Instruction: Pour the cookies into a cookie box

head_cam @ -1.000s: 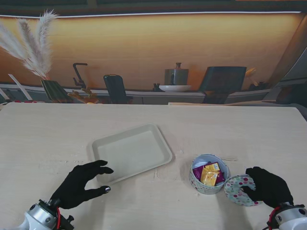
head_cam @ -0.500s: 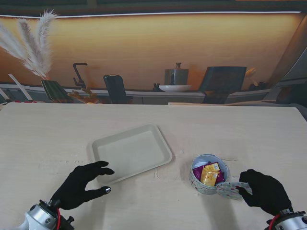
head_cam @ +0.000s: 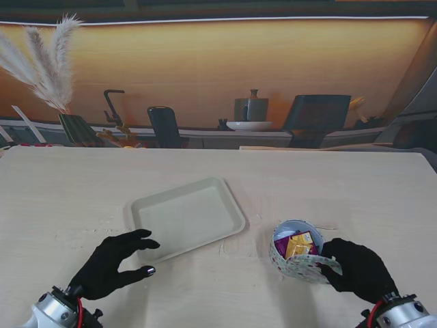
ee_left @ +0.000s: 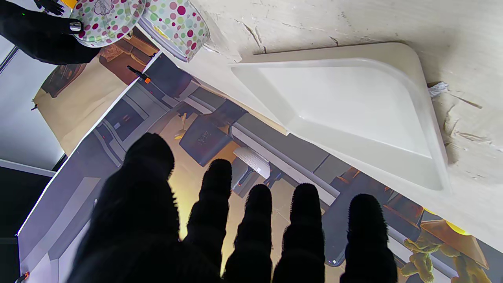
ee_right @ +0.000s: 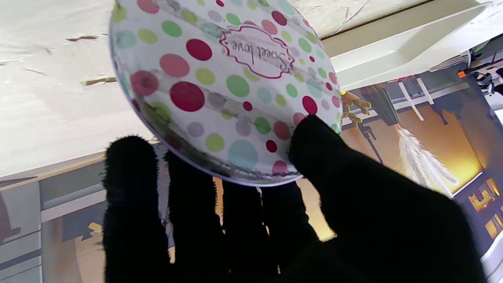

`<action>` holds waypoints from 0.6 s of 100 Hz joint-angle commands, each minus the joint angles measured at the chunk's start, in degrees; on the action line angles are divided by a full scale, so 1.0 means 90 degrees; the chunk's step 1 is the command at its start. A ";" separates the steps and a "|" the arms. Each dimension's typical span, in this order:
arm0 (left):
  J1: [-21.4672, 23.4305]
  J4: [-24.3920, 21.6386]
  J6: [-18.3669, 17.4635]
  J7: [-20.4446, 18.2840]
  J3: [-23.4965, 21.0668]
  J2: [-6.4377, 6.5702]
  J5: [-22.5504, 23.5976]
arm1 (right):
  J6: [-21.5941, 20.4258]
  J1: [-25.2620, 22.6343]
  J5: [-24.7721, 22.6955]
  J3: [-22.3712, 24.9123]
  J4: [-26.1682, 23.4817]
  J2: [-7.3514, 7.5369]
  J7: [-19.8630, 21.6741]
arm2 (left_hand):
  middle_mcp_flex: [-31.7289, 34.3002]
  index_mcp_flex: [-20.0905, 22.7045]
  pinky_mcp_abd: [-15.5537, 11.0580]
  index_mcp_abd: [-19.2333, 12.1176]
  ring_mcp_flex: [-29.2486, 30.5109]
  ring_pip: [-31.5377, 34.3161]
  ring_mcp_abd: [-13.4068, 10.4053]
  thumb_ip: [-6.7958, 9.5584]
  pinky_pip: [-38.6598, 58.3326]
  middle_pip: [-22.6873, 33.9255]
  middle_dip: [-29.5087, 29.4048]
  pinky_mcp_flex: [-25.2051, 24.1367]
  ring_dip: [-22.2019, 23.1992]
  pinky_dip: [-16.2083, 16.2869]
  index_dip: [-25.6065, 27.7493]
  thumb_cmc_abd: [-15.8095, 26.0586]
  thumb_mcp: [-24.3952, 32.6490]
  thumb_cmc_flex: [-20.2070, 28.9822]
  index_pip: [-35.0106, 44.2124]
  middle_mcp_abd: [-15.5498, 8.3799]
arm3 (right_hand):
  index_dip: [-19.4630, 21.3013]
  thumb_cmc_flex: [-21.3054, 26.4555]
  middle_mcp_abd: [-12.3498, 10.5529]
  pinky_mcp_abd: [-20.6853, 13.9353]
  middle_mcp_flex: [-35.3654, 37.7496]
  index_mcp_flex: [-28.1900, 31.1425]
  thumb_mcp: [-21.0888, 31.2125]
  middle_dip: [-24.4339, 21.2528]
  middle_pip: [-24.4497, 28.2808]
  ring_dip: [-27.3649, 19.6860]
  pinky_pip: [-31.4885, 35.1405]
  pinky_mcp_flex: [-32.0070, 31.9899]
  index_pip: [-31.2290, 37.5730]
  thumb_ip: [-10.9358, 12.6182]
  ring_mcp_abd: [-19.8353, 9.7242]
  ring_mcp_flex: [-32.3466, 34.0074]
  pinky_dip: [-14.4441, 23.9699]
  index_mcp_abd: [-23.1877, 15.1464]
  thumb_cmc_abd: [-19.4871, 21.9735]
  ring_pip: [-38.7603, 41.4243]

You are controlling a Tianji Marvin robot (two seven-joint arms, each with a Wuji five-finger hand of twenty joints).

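The round polka-dot cookie box [head_cam: 293, 246] stands to the right of the tray, with wrapped cookies [head_cam: 298, 244] in yellow and purple inside. My right hand [head_cam: 358, 270] grips the dotted lid [head_cam: 308, 268], holding it tilted over the box's near edge. The right wrist view shows the lid [ee_right: 224, 82] pinched between thumb and fingers. The cream tray [head_cam: 187, 217] lies empty at the middle of the table. My left hand [head_cam: 113, 263] hovers open by the tray's near left corner, fingers spread. In the left wrist view the tray [ee_left: 353, 110] and the box [ee_left: 177, 23] are visible.
The light wooden table [head_cam: 341, 184] runs back to a wall with a printed kitchen scene. Small crumbs or scuffs mark the surface around the tray's edge [head_cam: 225, 246].
My right hand has carried the lid leftward from beside the box to over its near edge, tilting it steeper. The left hand has barely moved.
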 commanded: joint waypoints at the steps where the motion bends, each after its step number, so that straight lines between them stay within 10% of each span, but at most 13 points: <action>1: 0.0073 -0.0062 -0.0044 -0.0100 -0.0016 -0.0033 -0.0018 | 0.0043 0.0182 -0.0006 -0.0088 -0.0090 0.0023 0.0159 | 0.0071 0.0144 -0.0048 -0.0116 0.0100 -0.0028 -0.0060 -0.0078 0.0000 -0.0047 -0.0095 -0.0021 -0.0053 -0.0056 0.0020 0.0348 -0.0164 0.0157 -0.0066 -0.0057 | 0.0111 -0.0043 -0.0093 0.0111 -0.0110 0.0139 0.0079 -0.0013 -0.0085 -0.0125 -0.0094 -0.0184 0.0067 0.0137 0.0180 -0.0255 -0.0079 -0.0062 0.0201 -0.0106; 60: 0.0096 -0.0086 0.0005 -0.0100 -0.0077 -0.0044 -0.0071 | 0.1474 0.2248 0.1501 -0.0979 0.0839 0.0173 0.1372 | 0.0085 0.0164 -0.0038 -0.0122 0.0109 -0.0037 -0.0054 -0.0078 -0.0008 -0.0074 -0.0103 -0.0017 -0.0060 -0.0077 0.0019 0.0382 -0.0200 0.0164 -0.0087 -0.0010 | 0.0243 -0.0132 -0.0094 0.0052 -0.1489 0.0026 0.0059 -0.0016 -0.0395 -0.0278 -0.0712 -0.1707 0.0132 0.0104 -0.0047 -0.1816 -0.0251 -0.0015 0.0329 -0.0629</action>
